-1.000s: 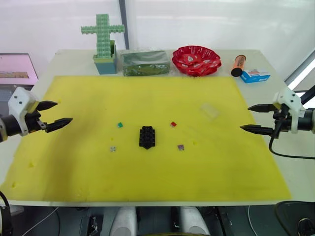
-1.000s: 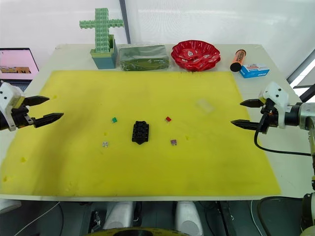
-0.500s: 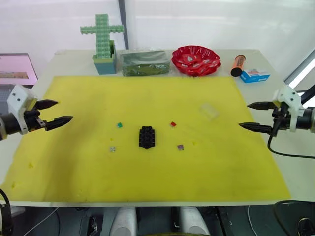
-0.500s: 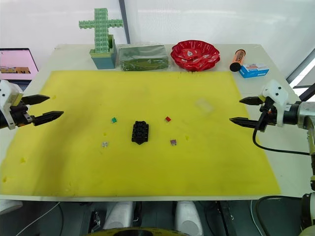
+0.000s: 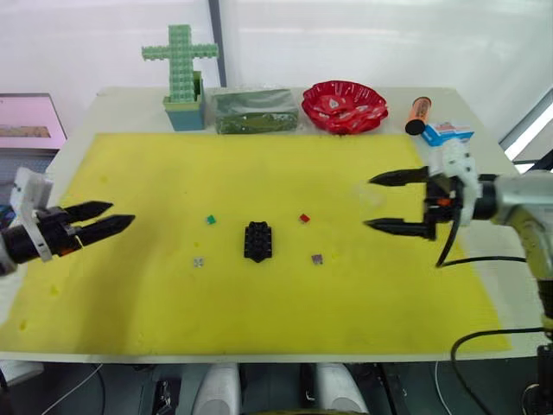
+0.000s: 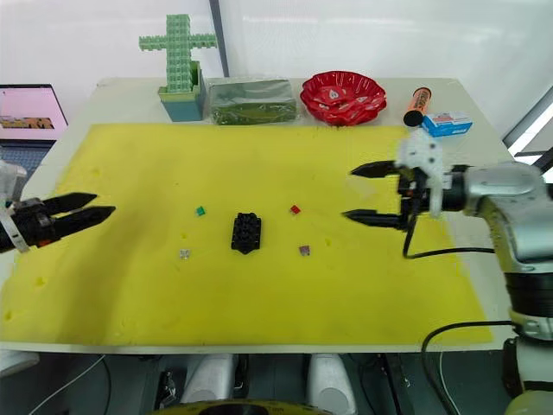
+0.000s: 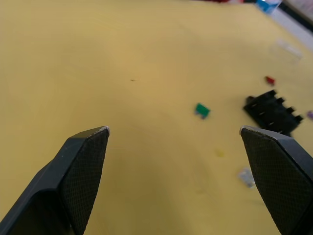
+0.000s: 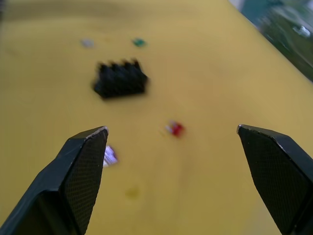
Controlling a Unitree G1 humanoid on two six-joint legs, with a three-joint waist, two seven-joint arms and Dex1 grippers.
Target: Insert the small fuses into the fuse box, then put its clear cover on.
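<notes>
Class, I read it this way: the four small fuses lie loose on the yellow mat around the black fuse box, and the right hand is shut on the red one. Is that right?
Not quite. The right hand is open and holds nothing; the left eye view shows its fingers spread above the yellow mat. The red fuse lies loose like the green fuse, grey fuse and purplish fuse around the black fuse box.

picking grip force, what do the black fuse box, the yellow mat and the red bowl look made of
Fuse box: likely hard moulded plastic, matte black with crisp slots. Yellow mat: probably soft foam, dull with small dents. Red bowl: glossy, patterned, with bright highlights; plastic or glazed ceramic, can't tell.
</notes>
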